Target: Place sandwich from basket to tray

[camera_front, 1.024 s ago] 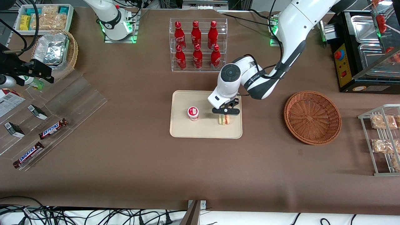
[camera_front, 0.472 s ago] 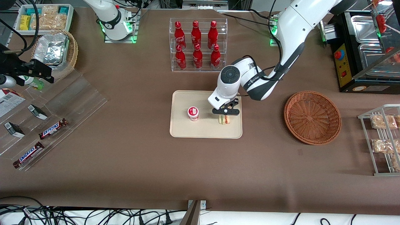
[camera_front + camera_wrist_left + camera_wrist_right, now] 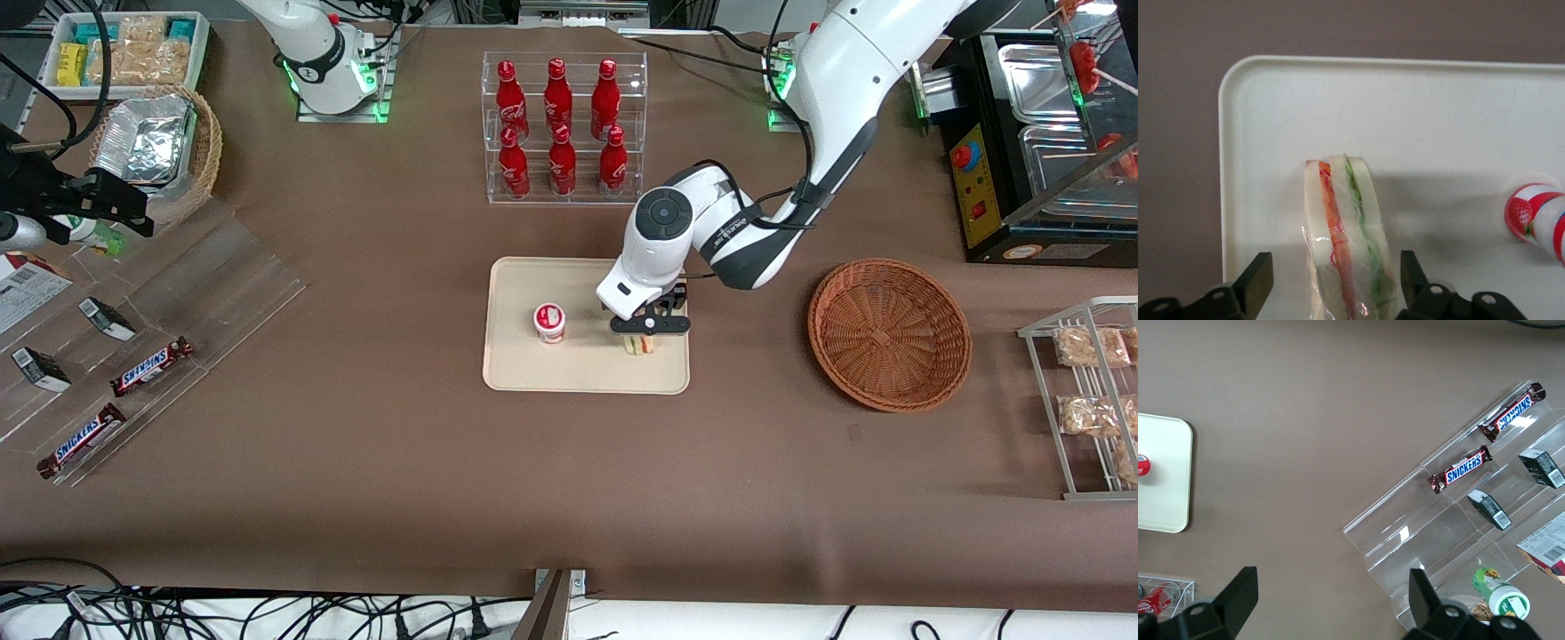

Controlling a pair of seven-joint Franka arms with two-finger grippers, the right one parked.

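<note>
The sandwich stands on its edge on the beige tray, near the tray's end toward the working arm. My gripper is right above it, open. In the left wrist view the clear-wrapped sandwich sits between the two black fingers with a gap on each side, resting on the tray. The reddish-brown wicker basket lies on the table toward the working arm's end, with nothing in it.
A small red-and-white yogurt cup stands on the tray beside the sandwich. A clear rack of red bottles stands farther from the front camera than the tray. A wire rack of snack packets sits past the basket.
The gripper has risen higher over the sandwich and its wrist has turned a little. The sandwich stays in the same spot on the tray.
</note>
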